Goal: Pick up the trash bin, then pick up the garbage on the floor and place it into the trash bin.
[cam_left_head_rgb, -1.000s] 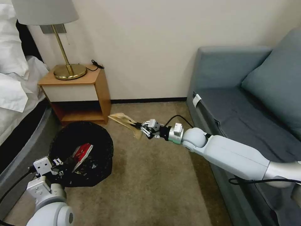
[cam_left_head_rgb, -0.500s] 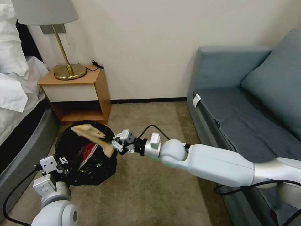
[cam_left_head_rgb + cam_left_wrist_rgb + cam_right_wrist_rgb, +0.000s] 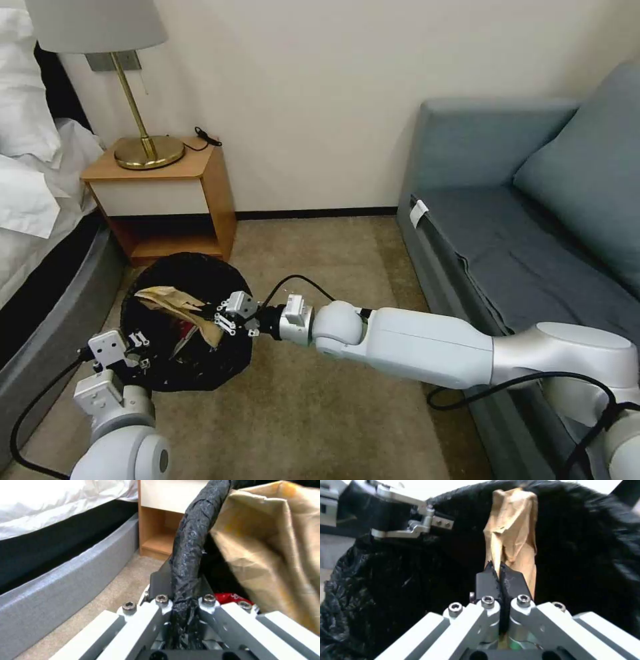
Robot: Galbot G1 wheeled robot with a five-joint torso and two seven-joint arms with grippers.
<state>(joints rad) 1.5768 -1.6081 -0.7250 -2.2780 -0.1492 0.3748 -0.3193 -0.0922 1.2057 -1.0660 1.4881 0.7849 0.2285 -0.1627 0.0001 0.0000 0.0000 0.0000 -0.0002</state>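
Note:
The trash bin (image 3: pixel 200 280), lined with a crinkly black bag, sits low at my left beside the nightstand. My left gripper (image 3: pixel 137 350) is shut on its rim (image 3: pixel 188 555), the bag plastic pinched between the fingers. My right gripper (image 3: pixel 223 320) reaches over the bin's mouth, shut on a crumpled brown paper bag (image 3: pixel 167 298) that hangs inside the opening (image 3: pixel 511 537). In the left wrist view the paper bag (image 3: pixel 276 552) is close by, with a red packet (image 3: pixel 230 597) lying under it in the bin.
A wooden nightstand (image 3: pixel 177 193) with a brass lamp (image 3: pixel 143 143) stands behind the bin. The bed (image 3: pixel 40 220) runs along the left. A blue-grey sofa (image 3: pixel 520 220) is at the right. Beige carpet (image 3: pixel 333 413) lies between them.
My right arm swept left from the open carpet to over the bin, carrying the brown paper bag down into its mouth. The left gripper kept hold of the rim.

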